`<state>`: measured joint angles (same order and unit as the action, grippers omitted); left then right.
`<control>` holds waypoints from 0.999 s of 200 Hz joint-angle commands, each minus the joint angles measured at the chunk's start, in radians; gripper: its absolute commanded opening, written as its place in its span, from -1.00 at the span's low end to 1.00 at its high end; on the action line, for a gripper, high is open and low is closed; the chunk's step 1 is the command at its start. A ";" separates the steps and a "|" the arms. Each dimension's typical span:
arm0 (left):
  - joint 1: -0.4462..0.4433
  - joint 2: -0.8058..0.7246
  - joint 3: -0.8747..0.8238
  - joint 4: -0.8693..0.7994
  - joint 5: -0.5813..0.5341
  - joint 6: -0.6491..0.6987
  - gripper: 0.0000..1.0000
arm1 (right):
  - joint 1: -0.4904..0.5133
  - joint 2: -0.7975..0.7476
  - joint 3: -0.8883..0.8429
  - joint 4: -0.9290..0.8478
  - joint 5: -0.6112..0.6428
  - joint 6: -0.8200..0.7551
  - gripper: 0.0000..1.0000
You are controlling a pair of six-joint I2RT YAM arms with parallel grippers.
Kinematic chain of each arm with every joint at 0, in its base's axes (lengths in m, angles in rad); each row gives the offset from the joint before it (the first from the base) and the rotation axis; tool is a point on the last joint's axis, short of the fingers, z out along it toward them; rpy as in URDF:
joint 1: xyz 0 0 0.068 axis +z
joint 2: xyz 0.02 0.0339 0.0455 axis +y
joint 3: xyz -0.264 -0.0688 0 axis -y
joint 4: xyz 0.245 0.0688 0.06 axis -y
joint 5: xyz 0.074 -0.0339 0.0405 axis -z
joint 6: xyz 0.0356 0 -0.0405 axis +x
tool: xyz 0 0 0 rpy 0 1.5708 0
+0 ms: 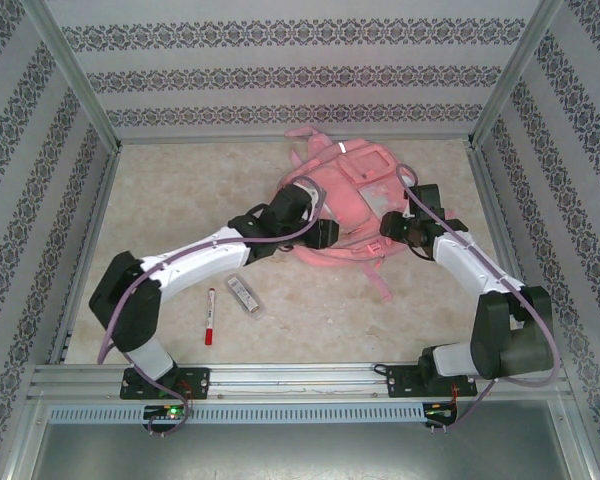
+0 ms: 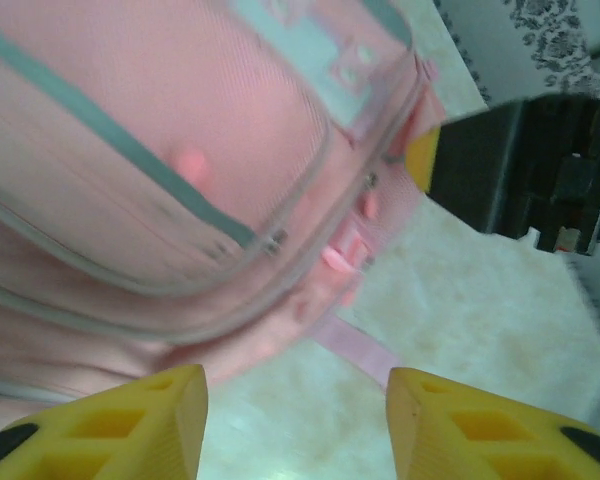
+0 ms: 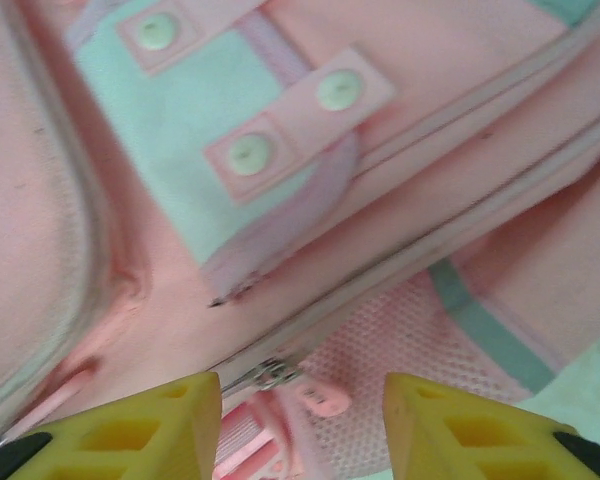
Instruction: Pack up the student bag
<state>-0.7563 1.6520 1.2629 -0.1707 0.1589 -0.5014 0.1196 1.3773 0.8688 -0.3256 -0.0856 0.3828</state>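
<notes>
A pale marbled desk (image 1: 310, 310) sits inside walls of patterned paper. Nearest the arm bases, a red marker (image 1: 209, 316) and a small clear box (image 1: 244, 295) lie just beside each other on the left, well apart from the bag (image 1: 345, 190). The pink bag lies flat toward the far middle of the desk, and both arms reach in to its near edge, the left arm (image 1: 210, 248) from the left and the right arm (image 1: 460, 255) from the right.

In the left wrist view the left jaws stand part open with nothing between them. They hover over bare desk just short of the bag's zipped seam, near a loose strap (image 2: 365, 355). The right jaws are likewise part open and empty, with a metal zip pull (image 3: 270, 375) and a pink tab lying just beyond their tips.

The zips look shut, so the step in hand is probably opening the bag. To do it well, the right jaws should centre on the pull alone, clear of the mesh pocket (image 3: 400, 340), and close fully before dragging along the seam. The left jaws would best pinch fabric beside the zip so that the soft bag does not slide.
</notes>
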 commanded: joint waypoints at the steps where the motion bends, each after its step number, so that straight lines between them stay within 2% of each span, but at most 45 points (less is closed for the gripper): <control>1: 0.031 -0.025 0.082 -0.100 -0.168 0.266 0.09 | -0.006 -0.031 0.028 -0.034 -0.084 -0.027 -0.04; 19: 0.055 0.016 0.121 -0.130 -0.137 0.351 0.15 | -0.006 -0.038 0.035 -0.030 -0.110 -0.016 -0.01; 27: 0.064 0.042 0.141 -0.149 -0.158 0.348 0.28 | -0.006 -0.039 0.037 -0.030 -0.116 -0.014 0.00; 34: 0.082 0.072 0.163 -0.167 -0.158 0.327 0.30 | -0.007 -0.042 0.040 -0.038 -0.104 -0.013 0.02; 54: 0.159 0.179 0.270 -0.240 -0.082 0.209 0.30 | 0.012 -0.073 0.057 -0.132 0.150 0.004 0.30; 62: 0.184 0.217 0.303 -0.253 -0.047 0.166 0.30 | 0.013 -0.098 0.047 -0.135 0.212 -0.003 0.46; 65: 0.191 0.231 0.314 -0.254 -0.037 0.151 0.30 | 0.012 -0.107 0.042 -0.134 0.233 -0.004 0.86; 68: 0.197 0.243 0.321 -0.254 -0.029 0.137 0.30 | 0.012 -0.118 0.035 -0.129 0.249 -0.005 0.95; 83: 0.225 0.297 0.357 -0.245 0.020 0.080 0.29 | 0.006 -0.173 -0.004 -0.101 0.298 0.002 0.96; 95: 0.248 0.338 0.383 -0.244 0.081 0.013 0.28 | -0.004 -0.208 -0.028 -0.134 0.413 0.075 0.96; 103: 0.264 0.363 0.393 -0.234 0.128 -0.045 0.27 | -0.019 -0.232 -0.037 -0.159 0.444 0.106 0.96; 112: 0.274 0.384 0.393 -0.211 0.170 -0.098 0.25 | -0.043 -0.253 -0.053 -0.145 0.390 0.091 0.96; 127: 0.279 0.408 0.405 -0.191 0.181 -0.132 0.23 | -0.052 -0.270 -0.065 -0.123 0.299 0.063 0.96; 162: 0.279 0.463 0.441 -0.177 0.194 -0.169 0.21 | -0.048 -0.252 -0.069 -0.072 0.101 0.034 0.78; 186: 0.278 0.500 0.446 -0.167 0.200 -0.222 0.16 | -0.037 -0.239 -0.072 -0.032 0.003 0.014 0.64; 200: 0.278 0.516 0.449 -0.152 0.207 -0.246 0.12 | -0.015 -0.227 -0.060 -0.032 -0.019 -0.013 0.63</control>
<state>-0.4763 2.1216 1.6897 -0.3546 0.3305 -0.6678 0.0734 1.1343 0.8085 -0.3992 0.0093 0.4183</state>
